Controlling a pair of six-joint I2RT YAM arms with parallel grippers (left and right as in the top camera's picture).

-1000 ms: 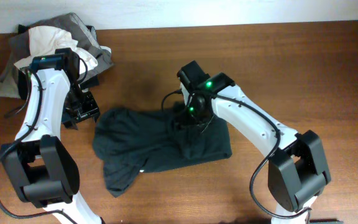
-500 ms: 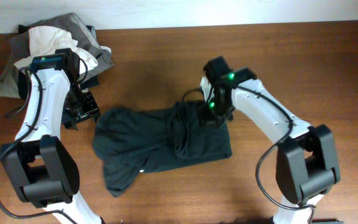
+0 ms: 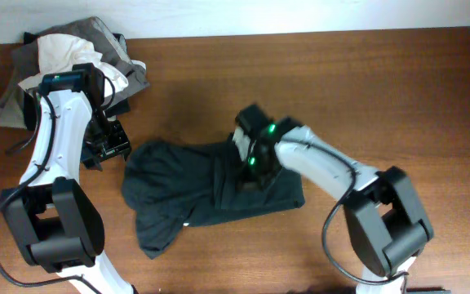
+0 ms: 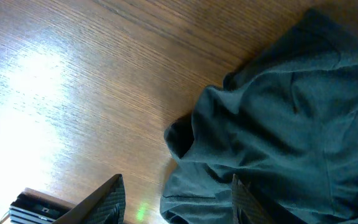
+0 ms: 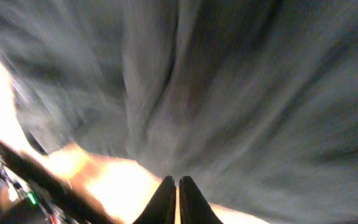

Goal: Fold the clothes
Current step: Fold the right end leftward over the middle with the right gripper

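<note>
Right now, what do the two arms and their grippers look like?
Both the left arm and right arm have white curved shells, black boxy joints and thin black cables. Green lights glow on the right one. The left gripper has black ribbed fingers; the right gripper has slim dark ones.

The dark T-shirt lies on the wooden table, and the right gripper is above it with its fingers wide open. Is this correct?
Not quite. The right gripper is above the dark T-shirt, which lies on the wooden table, but its fingers are pressed together, not wide open. The right wrist view shows this.
</note>
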